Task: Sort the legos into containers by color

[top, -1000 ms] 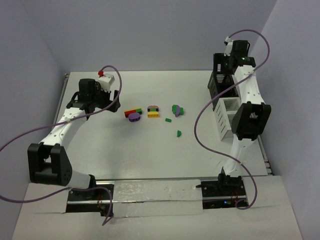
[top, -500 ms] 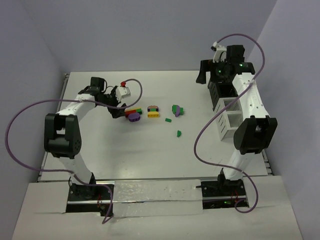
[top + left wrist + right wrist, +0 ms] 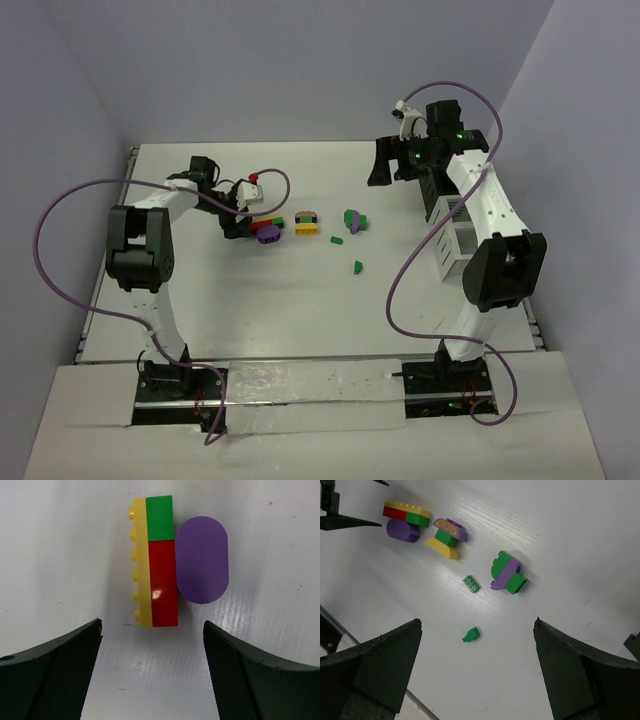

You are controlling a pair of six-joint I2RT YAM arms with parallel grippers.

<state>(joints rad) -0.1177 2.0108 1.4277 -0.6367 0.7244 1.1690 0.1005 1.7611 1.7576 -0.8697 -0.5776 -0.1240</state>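
Left hand (image 3: pixel 151 635) spread wide, holding nothing. A stack of legos (image 3: pixel 155 565) lies just ahead of its fingertips, untouched, left of centre on the tabletop (image 3: pixel 60 555). The stack's long axis points straight away from the hand, with the green end farthest. A purple rounded piece (image 3: pixel 202 560) touches its side. Right hand (image 3: pixel 477 621) wide open and empty, behind and to the right of small green pieces (image 3: pixel 471 583).

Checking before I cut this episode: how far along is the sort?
Done: nothing visible; no lego shows in the rack. In hand: left fingers hang open just short of the red-yellow-green stack and purple piece, gripping nothing. Right fingers open, empty. Left: those, the yellow-green-purple cluster, the green-purple cluster, small green brick, green bit, all outside the rack.
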